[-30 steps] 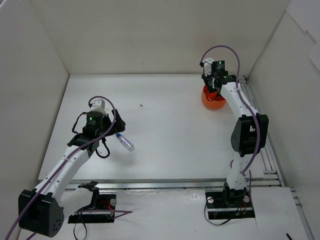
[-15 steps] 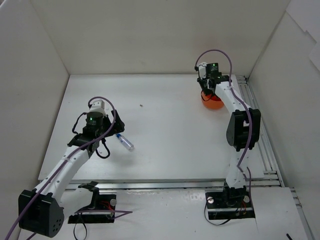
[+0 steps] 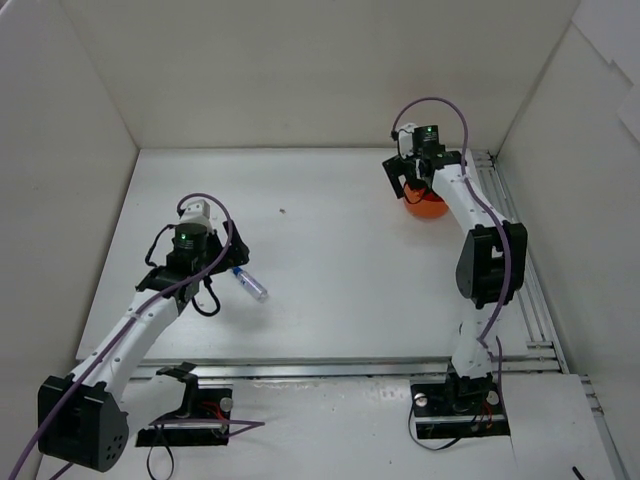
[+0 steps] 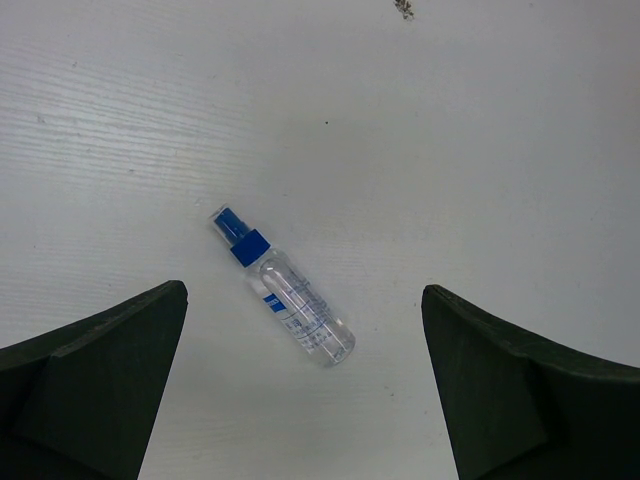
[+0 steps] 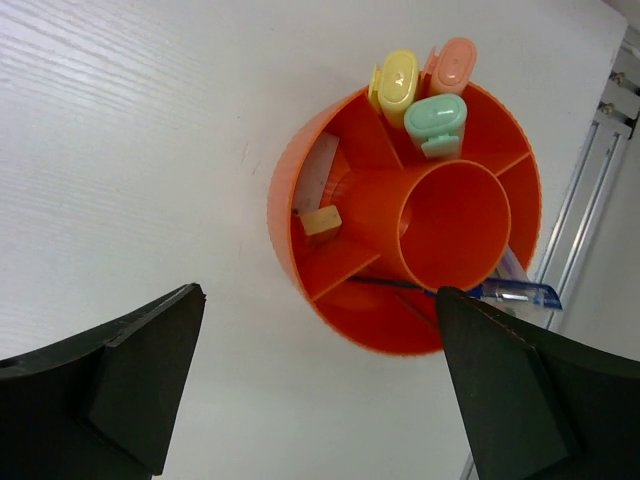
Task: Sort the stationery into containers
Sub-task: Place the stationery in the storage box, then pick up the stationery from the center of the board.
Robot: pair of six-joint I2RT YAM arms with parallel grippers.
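A clear tube with a blue cap [image 4: 290, 305] lies flat on the white table, also seen from above [image 3: 250, 285]. My left gripper [image 4: 304, 292] hovers over it, open, with one finger on each side and neither touching it; from above the left gripper [image 3: 224, 274] sits just left of the tube. The round orange pot [image 5: 285, 160] stands at the back right [image 3: 428, 208]. Its outer compartments hold a yellow highlighter [image 5: 395, 80], an orange one [image 5: 452, 65], a green one [image 5: 437, 120], a beige stub [image 5: 320, 220] and a blue pen [image 5: 515, 293]. My right gripper [image 5: 319, 292] hangs open and empty above the pot's left rim.
White walls enclose the table on three sides. A metal rail [image 3: 520, 250] runs along the right edge, close to the pot. A small dark speck [image 3: 282, 211] lies mid-table. The pot's central cup [image 5: 455, 225] looks hollow.
My right gripper has gone from shut to wide open and has shifted slightly left over the pot. The left arm and the tube have not moved.
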